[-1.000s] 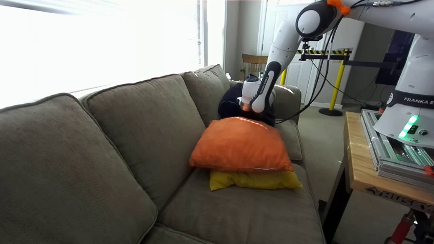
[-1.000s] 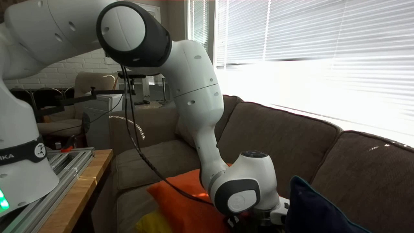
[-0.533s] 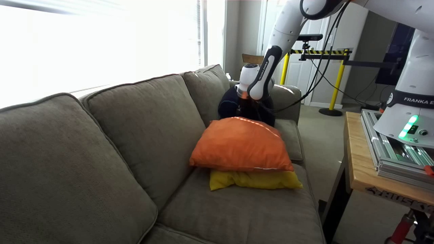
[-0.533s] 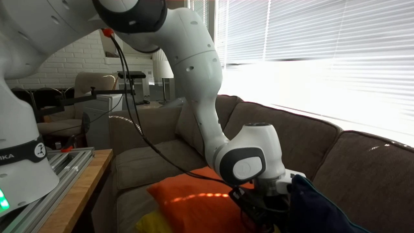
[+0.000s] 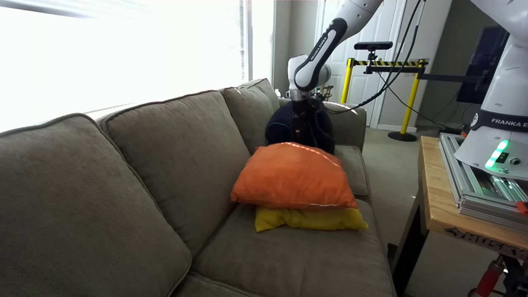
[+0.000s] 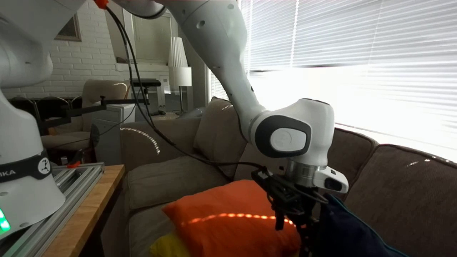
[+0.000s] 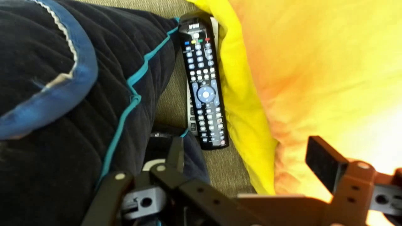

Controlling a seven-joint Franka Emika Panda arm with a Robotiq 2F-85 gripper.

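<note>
White lampshade (image 6: 181, 76), beige chair (image 6: 106, 91), slatted window blinds (image 6: 339, 35), yellow posts (image 5: 411, 99)

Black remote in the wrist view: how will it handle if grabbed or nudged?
The black remote is probably stiff: its long, slim casing shows no bend. It may slide or rock when nudged, since it lies partly over a paler remote. The shiny end near its logo suggests a slick surface, so it could slip there.
</note>
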